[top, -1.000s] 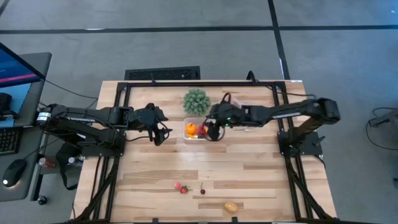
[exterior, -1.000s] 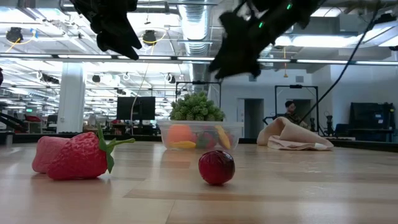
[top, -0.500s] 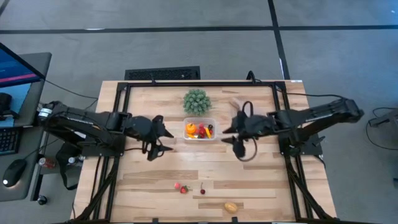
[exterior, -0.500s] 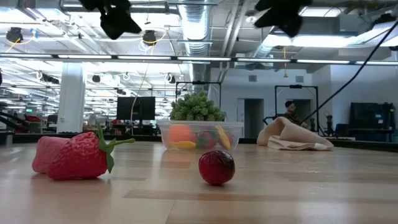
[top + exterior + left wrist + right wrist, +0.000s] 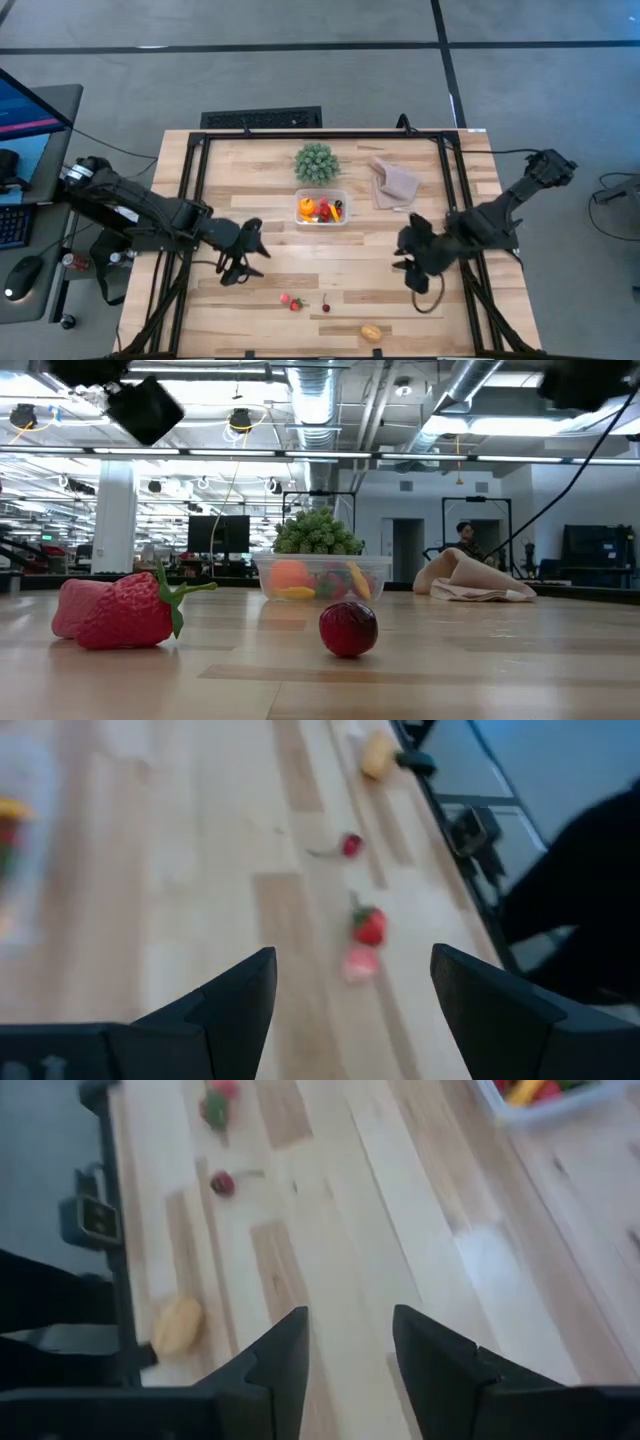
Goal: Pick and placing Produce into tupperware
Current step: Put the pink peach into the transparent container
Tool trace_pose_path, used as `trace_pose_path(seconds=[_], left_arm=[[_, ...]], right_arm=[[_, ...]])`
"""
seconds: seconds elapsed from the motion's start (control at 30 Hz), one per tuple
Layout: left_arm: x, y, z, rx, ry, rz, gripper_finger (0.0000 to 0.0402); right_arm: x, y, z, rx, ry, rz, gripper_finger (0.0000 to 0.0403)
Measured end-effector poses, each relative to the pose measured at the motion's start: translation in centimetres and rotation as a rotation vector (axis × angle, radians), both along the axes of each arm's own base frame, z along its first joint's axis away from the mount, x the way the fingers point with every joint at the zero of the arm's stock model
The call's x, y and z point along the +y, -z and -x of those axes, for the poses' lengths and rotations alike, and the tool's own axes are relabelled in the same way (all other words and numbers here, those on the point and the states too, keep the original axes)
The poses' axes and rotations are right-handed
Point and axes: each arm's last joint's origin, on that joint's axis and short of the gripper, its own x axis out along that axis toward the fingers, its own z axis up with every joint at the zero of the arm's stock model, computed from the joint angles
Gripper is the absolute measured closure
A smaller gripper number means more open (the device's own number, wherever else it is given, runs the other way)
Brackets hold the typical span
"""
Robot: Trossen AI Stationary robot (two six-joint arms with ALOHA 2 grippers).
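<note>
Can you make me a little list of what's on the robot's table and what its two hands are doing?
container: clear tupperware mid-table, holding orange, yellow and red toy produce
loose produce: strawberry, a pink piece beside it, dark red cherry, yellow-orange piece near the front edge
other things: green spiky plant behind the container, beige cloth to its right
left gripper: open, empty, above the table near the strawberry
right gripper: open, empty, above the table's right side

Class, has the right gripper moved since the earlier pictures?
Yes. The right gripper has moved away from the tupperware, toward the table's near-right part.
</note>
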Motion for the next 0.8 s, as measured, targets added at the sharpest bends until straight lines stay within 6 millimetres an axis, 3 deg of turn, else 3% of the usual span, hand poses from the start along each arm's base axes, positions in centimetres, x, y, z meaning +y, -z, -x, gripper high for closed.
trace_pose_path(seconds=[0.2,0.4,0.53,0.8], left_arm=[[-1.8,3.4,1.1,0.01,0.012,0.077,0.0145],[-3.7,6.0,0.6,-0.026,0.035,0.072,0.0145],[-5.2,7.9,-0.2,-0.007,0.079,0.041,0.0145],[-6.2,11.2,-1.7,0.026,0.003,0.028,0.0145]], right_arm=[[2.1,0.5,3.1,0.039,0.049,0.052,0.027],[2.9,0.8,5.3,0.046,0.116,0.082,0.0269],[3.2,0.8,5.9,0.041,0.146,0.072,0.0269],[3.5,0.8,6.2,0.04,0.152,0.053,0.0269]])
